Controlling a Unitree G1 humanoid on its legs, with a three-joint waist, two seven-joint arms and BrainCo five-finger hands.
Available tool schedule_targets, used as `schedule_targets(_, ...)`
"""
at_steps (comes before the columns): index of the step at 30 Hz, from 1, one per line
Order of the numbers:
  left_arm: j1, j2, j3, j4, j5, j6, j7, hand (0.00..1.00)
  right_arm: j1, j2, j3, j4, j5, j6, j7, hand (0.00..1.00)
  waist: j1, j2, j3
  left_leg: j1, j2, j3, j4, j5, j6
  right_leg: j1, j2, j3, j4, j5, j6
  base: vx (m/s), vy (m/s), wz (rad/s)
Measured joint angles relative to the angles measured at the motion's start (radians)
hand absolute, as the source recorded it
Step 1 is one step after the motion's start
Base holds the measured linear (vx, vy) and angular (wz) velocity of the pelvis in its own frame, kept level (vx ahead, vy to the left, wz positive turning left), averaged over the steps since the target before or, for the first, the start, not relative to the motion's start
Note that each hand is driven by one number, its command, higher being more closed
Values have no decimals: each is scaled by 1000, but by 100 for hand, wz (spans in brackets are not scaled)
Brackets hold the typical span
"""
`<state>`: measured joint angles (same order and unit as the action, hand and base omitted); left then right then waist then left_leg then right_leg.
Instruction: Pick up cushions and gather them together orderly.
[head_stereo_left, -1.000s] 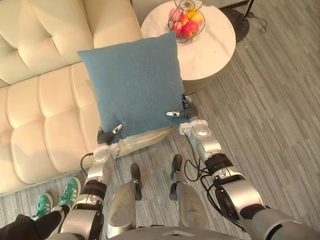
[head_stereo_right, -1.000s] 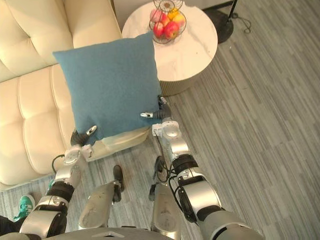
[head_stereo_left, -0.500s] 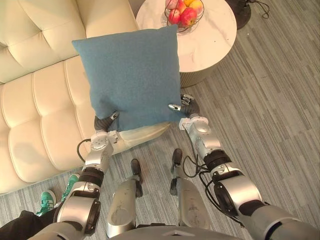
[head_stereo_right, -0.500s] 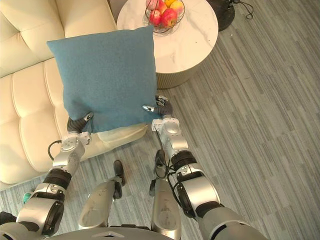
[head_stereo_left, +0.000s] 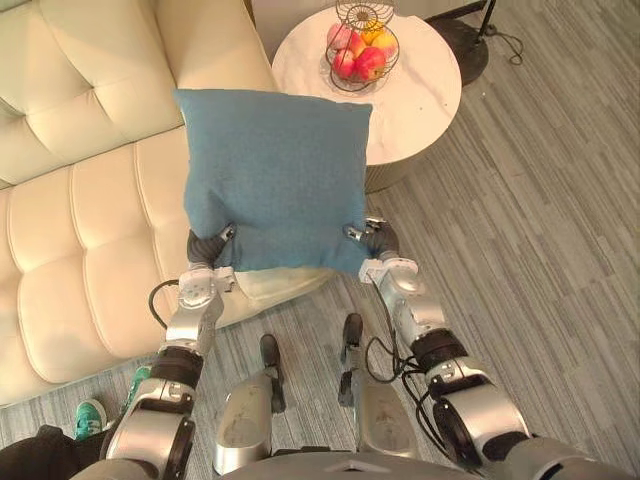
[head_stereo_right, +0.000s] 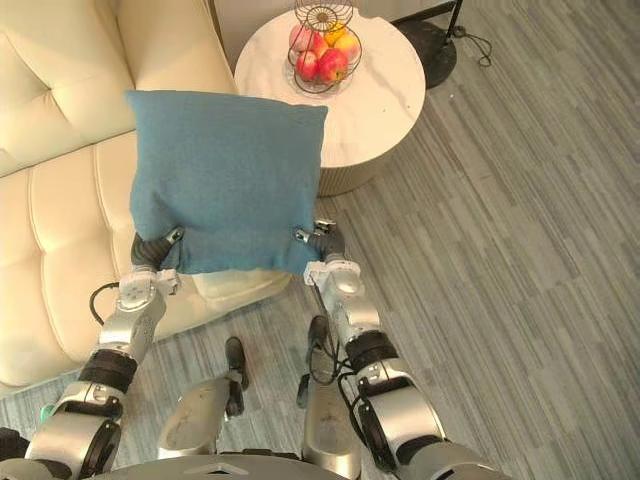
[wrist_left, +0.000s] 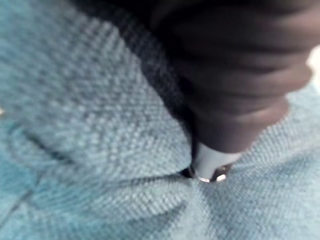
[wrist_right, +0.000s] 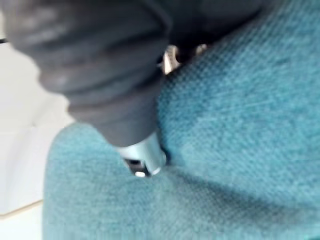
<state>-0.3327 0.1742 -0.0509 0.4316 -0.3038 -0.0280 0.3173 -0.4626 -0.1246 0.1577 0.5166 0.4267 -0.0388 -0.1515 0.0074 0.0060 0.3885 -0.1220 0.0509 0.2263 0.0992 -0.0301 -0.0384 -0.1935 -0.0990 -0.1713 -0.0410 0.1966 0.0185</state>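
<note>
Blue cushion (head_stereo_left: 275, 180), lower corners in left hand (head_stereo_left: 207, 246) and right hand (head_stereo_left: 371, 238); palms hidden

The blue cushion (head_stereo_left: 275, 180) covers the fingers of the left hand (head_stereo_left: 205, 248) at its seven o'clock corner and of the right hand (head_stereo_left: 375, 240) at its five o'clock corner; each thumb pinches the front. It also hides the sofa (head_stereo_left: 80, 200) seat's front corner and the round table's (head_stereo_left: 420, 95) rim at eight o'clock. The sofa runs off the frame at nine and twelve o'clock. Both wrist views are blurred.
</note>
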Motion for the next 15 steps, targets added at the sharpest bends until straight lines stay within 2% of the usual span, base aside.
schedule_targets(3, 62, -18, -1, -55, 35, 10, -5, 100, 65, 1, 9, -42, 0, 4, 12, 100, -3, 0, -15, 32, 0, -1, -15, 0, 0, 26, 1, -2, -1, -9, 0, 25, 10, 1)
schedule_targets(5, 136, -33, -1, -126, 59, 26, -6, 100, 154, 1, 35, -120, 0, 19, 13, 100, -9, 1, -62, 46, 0, -3, -30, 0, -1, 40, 4, -5, -12, -13, 2, 51, 5, 2)
schedule_targets(9, 228, -38, -1, -228, 96, 33, -23, 100, 268, 1, 43, -231, -1, 25, 38, 100, -14, 1, -100, 93, 2, -6, -50, -3, -4, 87, 9, -11, -26, -20, 5, 61, -2, 3)
schedule_targets(11, 279, -40, 0, -291, 133, 38, -24, 100, 330, -1, 66, -296, -2, 25, 43, 100, -17, 1, -144, 95, 3, -8, -51, -5, -7, 94, 11, -13, -36, -20, 5, 36, 0, 3)
schedule_targets(15, 382, -82, 14, -423, 153, 41, -24, 100, 403, 0, 89, -377, -5, 25, 63, 100, -15, 8, -161, 125, 6, -11, -67, -6, -7, 128, 15, -20, -38, -29, 4, -6, 5, 3)
